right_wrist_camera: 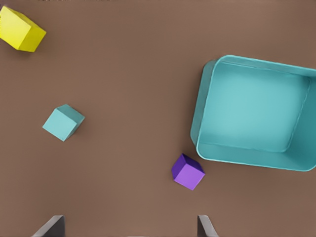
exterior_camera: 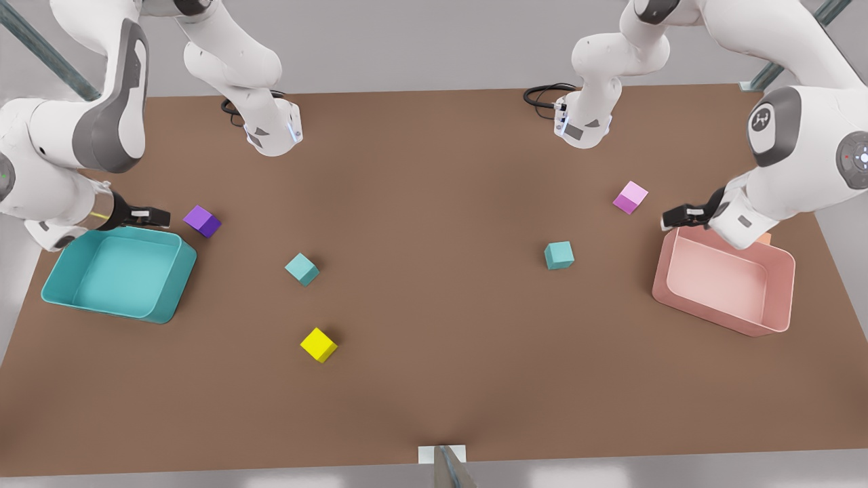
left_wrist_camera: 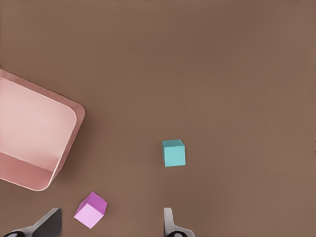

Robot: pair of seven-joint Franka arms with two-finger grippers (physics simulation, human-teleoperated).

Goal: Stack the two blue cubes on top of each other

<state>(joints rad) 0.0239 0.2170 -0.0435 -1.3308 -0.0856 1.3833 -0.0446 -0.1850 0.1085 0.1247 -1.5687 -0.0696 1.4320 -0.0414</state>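
While both blue cubes point(exterior_camera: 302, 269) point(exterior_camera: 559, 255) sit flat, apart, left gripper point(left_wrist_camera: 111, 224) wide, right gripper point(right_wrist_camera: 129, 227) wide.

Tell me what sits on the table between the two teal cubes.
Nothing: in the front view, bare brown table runs from one teal cube to the other teal cube. The yellow cube lies off that line, nearer the camera.

The pink tray point(left_wrist_camera: 29, 143) is cut off; an orange object point(exterior_camera: 765, 238) hides behind an arm.
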